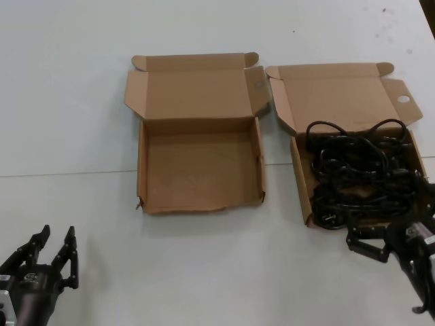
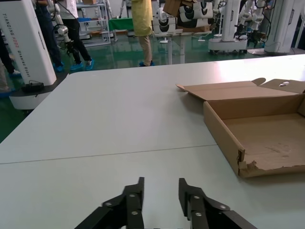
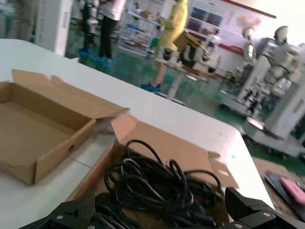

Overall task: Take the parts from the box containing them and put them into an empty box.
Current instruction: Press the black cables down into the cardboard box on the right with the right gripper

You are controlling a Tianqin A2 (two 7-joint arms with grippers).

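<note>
Two grippers were in view. The right gripper (image 1: 372, 243) had its fingers spread wide, holding nothing, poised at the near edge of the box containing them (image 1: 304, 183). The parts (image 1: 360, 170) lay just ahead of it, a tangled heap; individual bundles and their long axes could not be separated. The left gripper (image 1: 49, 250) idled apart, fingers parted, with the empty box (image 1: 142, 170) beyond it.

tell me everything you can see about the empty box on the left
The empty box is shallow brown cardboard, lid hinged back flat on the white table with its side flaps spread. Nothing lies inside. Its near wall has a ragged, torn edge, worst at one corner. It sits beside the box of cables, apart from it, and neither gripper touches it.
</note>
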